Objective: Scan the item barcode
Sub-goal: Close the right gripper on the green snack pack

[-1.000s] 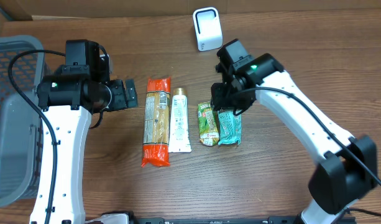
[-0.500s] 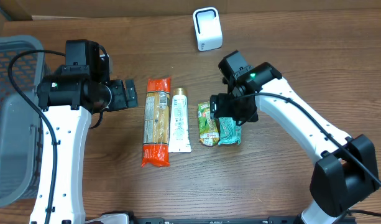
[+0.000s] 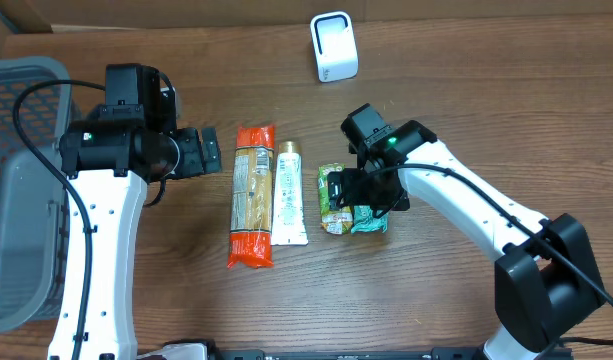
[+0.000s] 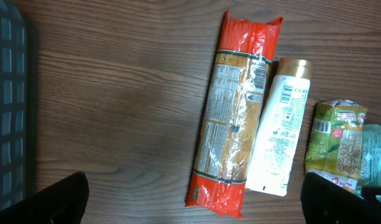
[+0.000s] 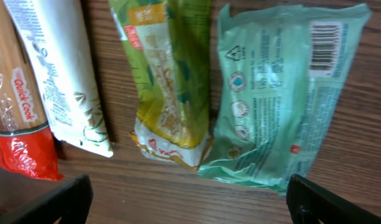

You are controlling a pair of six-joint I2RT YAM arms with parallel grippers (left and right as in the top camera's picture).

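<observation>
Wooden table point(image 3: 466, 80); grey basket point(image 3: 26, 68) at its left edge. Left gripper point(image 3: 208, 152) hangs just left of the goods, jaws wide, empty. Right gripper point(image 3: 358, 192) low over the two small packets, jaws spread wide, gripping nothing.

Row, left to right:
- orange pasta packet point(image 3: 252, 195)
- white tube point(image 3: 289, 195)
- green packet point(image 5: 171, 74)
- teal packet point(image 5: 277, 93), flat, touching the green one

White scanner point(image 3: 333, 47) upright at the far edge, well apart. Barcode point(image 5: 325, 38) faces up near a corner of the teal packet.
</observation>
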